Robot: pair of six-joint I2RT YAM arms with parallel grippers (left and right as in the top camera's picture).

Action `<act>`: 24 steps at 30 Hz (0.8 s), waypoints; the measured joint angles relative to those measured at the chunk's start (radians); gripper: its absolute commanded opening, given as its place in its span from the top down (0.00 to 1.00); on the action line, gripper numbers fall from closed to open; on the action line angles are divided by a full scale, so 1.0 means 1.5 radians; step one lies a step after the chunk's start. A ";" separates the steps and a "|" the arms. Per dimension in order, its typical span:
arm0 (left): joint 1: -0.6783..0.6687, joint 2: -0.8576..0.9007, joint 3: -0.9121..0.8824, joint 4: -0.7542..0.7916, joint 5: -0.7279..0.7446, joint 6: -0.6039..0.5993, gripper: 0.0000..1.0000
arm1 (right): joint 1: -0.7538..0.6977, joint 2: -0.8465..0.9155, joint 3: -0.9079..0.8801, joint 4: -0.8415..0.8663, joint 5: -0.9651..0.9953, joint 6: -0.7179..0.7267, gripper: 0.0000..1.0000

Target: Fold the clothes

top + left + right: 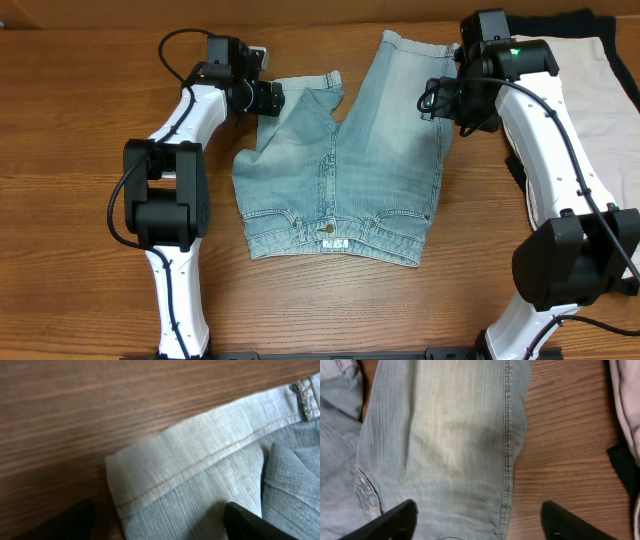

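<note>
Light-blue denim shorts (370, 150) lie flat mid-table, waistband and button toward the front edge, legs toward the back. The left leg is rumpled and partly turned over. My left gripper (268, 98) is at that leg's outer hem; in the left wrist view it (160, 527) is open, its fingers either side of the hem corner (150, 485). My right gripper (440, 100) hovers at the right leg's outer edge; in the right wrist view it (477, 522) is open, straddling the side seam (507, 450). Cream-white shorts (600, 90) lie on a black garment (560, 25) at the back right.
The wooden table (80, 250) shows bare on the left and along the front. The cream shorts (625, 400) and black garment (625, 465) lie close to the right arm's outer side. Both arm bases stand at the front edge.
</note>
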 measured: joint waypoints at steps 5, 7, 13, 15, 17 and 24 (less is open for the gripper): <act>-0.001 0.002 0.000 0.030 -0.017 -0.009 0.38 | 0.000 0.000 0.000 0.004 0.003 0.002 0.37; -0.002 0.007 0.000 0.042 -0.021 -0.016 0.64 | 0.000 0.000 0.000 0.004 0.003 0.002 0.39; -0.011 0.027 0.007 0.056 -0.029 -0.022 0.96 | 0.000 0.000 0.000 0.004 0.003 0.002 0.46; -0.013 0.027 0.009 0.057 -0.033 -0.021 0.96 | 0.000 0.000 0.000 0.006 0.003 0.002 0.46; -0.013 0.027 0.009 0.062 -0.037 -0.021 0.96 | 0.000 0.000 0.000 0.010 0.003 0.002 0.45; -0.005 0.048 0.083 0.021 -0.054 -0.021 0.96 | 0.000 0.000 0.000 0.011 0.003 0.002 0.43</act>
